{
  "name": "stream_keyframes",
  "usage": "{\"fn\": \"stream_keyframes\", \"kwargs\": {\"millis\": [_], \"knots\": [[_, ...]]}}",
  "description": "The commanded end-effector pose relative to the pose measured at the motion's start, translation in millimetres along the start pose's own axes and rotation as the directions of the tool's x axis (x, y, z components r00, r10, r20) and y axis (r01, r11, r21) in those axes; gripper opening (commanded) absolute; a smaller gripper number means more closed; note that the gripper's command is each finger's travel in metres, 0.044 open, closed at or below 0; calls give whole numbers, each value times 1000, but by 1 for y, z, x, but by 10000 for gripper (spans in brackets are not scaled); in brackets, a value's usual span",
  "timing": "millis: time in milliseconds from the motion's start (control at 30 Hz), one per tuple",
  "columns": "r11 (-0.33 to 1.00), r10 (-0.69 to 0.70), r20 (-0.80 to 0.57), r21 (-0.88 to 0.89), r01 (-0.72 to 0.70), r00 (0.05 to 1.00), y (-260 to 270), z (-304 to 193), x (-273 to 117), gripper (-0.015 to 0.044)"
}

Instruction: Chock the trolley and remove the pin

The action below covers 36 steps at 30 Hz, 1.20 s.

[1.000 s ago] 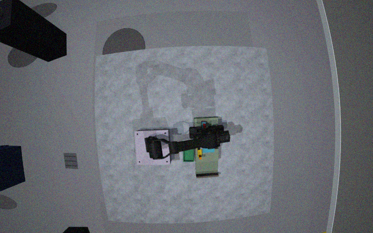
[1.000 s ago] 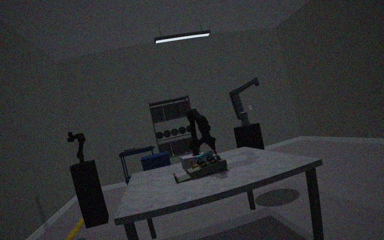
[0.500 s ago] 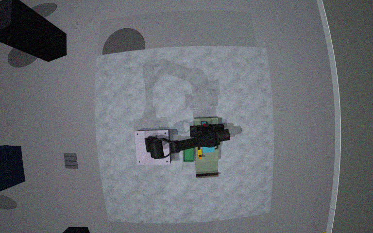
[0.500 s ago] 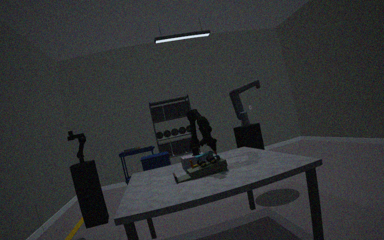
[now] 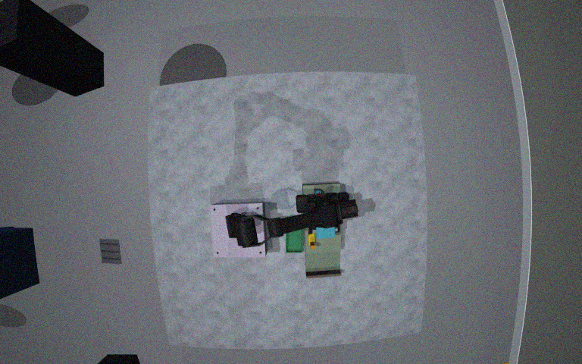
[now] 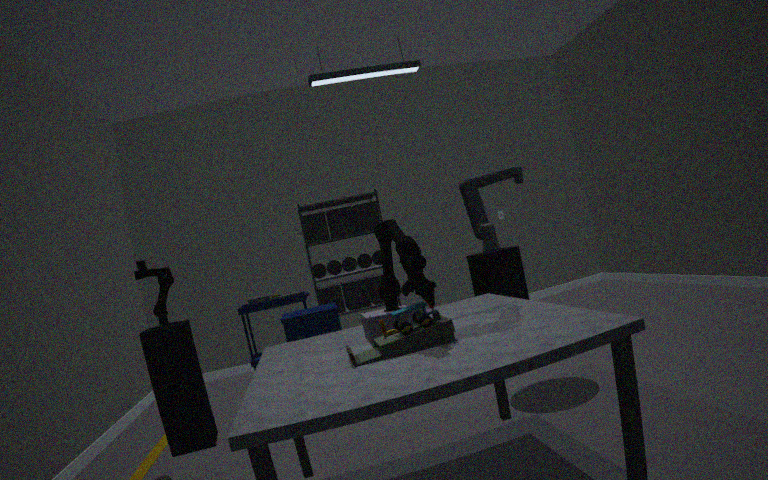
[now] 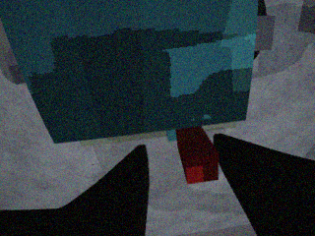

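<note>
The blue trolley (image 5: 325, 232) (image 6: 408, 310) (image 7: 123, 74) stands on the pale green ramp (image 5: 323, 257) (image 6: 421, 338). The yellow chock (image 5: 311, 238) (image 6: 390, 332) with its orange handle is on the ramp by a wheel at the trolley's downhill end; whether it touches the wheel is too small to tell. The stop pin's red head (image 5: 318, 194) (image 7: 199, 159) sticks up at the trolley's uphill end. My gripper (image 7: 180, 147) is partly open. The head is between its fingers, close to the right fingertip, with a gap to the left one. The pin's shank is hidden.
The green tray (image 5: 294, 251) is beside the ramp, between it and the arm's pale base block (image 5: 223, 240). The arm reaches over the tray and trolley. A dark lip (image 5: 323, 273) crosses the ramp's downhill end.
</note>
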State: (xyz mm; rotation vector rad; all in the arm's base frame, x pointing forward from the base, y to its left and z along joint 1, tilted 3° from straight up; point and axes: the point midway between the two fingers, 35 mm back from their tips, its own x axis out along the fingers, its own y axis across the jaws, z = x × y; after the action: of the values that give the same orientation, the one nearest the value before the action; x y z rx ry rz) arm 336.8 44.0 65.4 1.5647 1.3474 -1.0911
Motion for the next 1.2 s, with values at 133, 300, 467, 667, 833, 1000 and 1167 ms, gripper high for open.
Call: {"fn": "stream_keyframes", "kwargs": {"millis": [133,300,467,667,833,1000,1167], "knots": [[1000,-16,-2,11,16,1000,-6,2,13,190],[1000,-16,-2,11,16,1000,-6,2,14,190],[1000,-7,1,2,7,1000,-4,2,11,164],[1000,-7,1,2,7,1000,-4,2,11,65],[1000,-7,1,2,7,1000,-4,2,11,32],[1000,-10,0,5,10,1000,-4,2,9,0],[1000,-15,-2,10,15,1000,-5,1,5,0]]}}
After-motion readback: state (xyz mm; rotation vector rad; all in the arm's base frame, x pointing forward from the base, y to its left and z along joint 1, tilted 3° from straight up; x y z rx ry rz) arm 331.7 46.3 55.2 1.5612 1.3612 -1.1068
